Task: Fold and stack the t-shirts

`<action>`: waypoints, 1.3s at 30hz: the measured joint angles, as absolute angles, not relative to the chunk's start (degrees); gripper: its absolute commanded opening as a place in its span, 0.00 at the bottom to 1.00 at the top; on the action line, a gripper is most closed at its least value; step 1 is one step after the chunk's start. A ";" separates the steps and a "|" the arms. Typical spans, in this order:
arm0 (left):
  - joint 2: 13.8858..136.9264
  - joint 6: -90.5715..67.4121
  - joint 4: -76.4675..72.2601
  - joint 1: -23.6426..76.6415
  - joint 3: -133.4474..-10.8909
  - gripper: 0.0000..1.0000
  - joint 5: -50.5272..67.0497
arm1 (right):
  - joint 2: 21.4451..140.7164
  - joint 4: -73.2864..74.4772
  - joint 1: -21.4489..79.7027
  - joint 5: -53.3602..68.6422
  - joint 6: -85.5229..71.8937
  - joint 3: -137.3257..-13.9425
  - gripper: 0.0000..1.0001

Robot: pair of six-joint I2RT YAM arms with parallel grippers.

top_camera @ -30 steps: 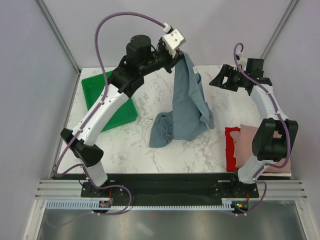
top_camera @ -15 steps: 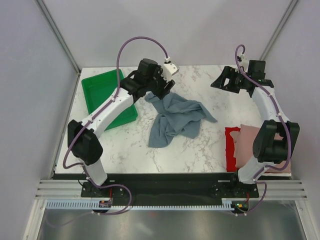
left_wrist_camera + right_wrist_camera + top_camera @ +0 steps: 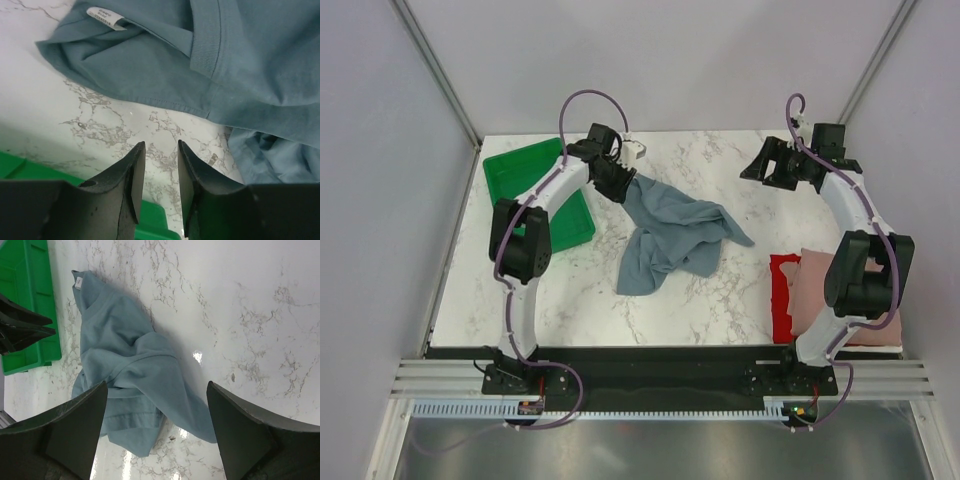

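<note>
Nearest me, at the table's (image 3: 580, 290) front right corner, the pink t-shirt (image 3: 825, 295) is lying folded, seemingly on top of the red t-shirt (image 3: 782, 300). Mid-table, the blue-grey t-shirt (image 3: 670, 235) is sprawling in a rumpled heap. Just beyond it the left gripper (image 3: 160, 150) is hovering beside the green tray (image 3: 520, 175), fingers slightly apart, holding nothing. Farthest off, the right gripper (image 3: 156, 387) is gaping wide, empty. Spreading looks like the step now: each gripper should be pinching a shoulder and drawing the cloth flat. The left wrist view is showing the collar (image 3: 205, 40) and white label (image 3: 104, 18), lost from overhead.
</note>
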State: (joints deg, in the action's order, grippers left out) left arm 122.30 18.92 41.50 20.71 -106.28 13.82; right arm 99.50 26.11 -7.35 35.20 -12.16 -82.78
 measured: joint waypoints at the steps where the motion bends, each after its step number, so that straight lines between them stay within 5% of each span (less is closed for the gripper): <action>1: 123.20 18.92 41.95 20.62 -106.69 0.38 13.98 | 99.85 26.15 -7.35 35.07 -12.16 -82.78 0.88; 21: 123.13 17.41 44.53 9.13 -95.90 0.32 12.25 | 105.12 25.69 -7.22 34.63 -12.19 -85.67 0.89; 39: 122.85 17.39 44.07 1.39 -102.10 0.33 6.55 | 105.12 25.21 -6.17 34.54 -12.16 -85.67 0.89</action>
State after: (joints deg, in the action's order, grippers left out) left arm 122.85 17.39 44.07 1.39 -102.10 6.55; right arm 105.12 25.21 -6.17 34.54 -12.16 -85.67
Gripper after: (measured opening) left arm 0.319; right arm 0.884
